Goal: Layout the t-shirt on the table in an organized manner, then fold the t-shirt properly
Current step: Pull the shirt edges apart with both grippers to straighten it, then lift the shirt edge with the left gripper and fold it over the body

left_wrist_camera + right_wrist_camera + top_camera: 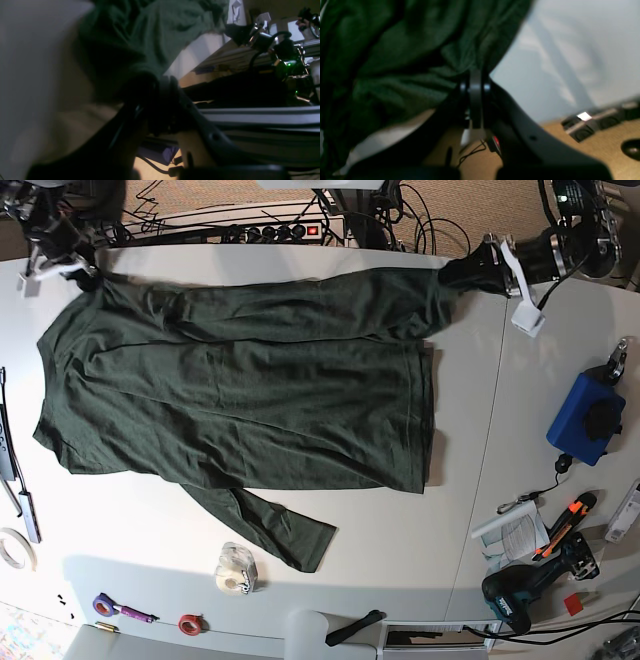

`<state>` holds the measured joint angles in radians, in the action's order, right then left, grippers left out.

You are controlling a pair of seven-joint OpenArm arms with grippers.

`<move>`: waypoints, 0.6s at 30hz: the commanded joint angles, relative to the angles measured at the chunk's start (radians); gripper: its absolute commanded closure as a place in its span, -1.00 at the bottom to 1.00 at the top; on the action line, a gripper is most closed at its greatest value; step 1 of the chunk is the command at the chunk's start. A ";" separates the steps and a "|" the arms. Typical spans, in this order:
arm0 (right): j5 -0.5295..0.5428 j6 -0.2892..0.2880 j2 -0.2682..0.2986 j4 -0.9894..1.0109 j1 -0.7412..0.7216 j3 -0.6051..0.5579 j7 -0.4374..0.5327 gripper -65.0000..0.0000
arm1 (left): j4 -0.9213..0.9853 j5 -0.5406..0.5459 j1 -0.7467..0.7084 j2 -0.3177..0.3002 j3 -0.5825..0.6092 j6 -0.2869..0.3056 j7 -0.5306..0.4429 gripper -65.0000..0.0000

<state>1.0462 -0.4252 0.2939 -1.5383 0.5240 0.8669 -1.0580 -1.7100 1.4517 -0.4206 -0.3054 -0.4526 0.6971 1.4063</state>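
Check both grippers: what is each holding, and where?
Left gripper and right gripper each pinch the t-shirt at opposite far-edge ends.

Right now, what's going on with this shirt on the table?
Both arms grip the t-shirt at its far edge. The left gripper is shut on one end, the right gripper shut on the other corner. The shirt lies spread across the white table, wrinkled, with one sleeve trailing toward the near edge. No fold has been made yet.

Three cameras, one shirt.
Base looks straight down from high over the white smooth counter (470, 480); both wrist views sit close, low, sharing the wrinkled dark green fabric t-shirt (240, 400).
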 commanded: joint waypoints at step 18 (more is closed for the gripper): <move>0.212 -0.060 0.066 -0.014 0.047 0.208 -0.108 1.00 | -0.339 0.032 0.000 -0.010 -0.004 0.001 -0.010 1.00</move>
<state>1.2343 -0.4866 0.3344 -1.5372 0.5632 1.0649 -1.1793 -2.0315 1.4536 -0.4210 -0.3050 -0.4530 0.6971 1.4078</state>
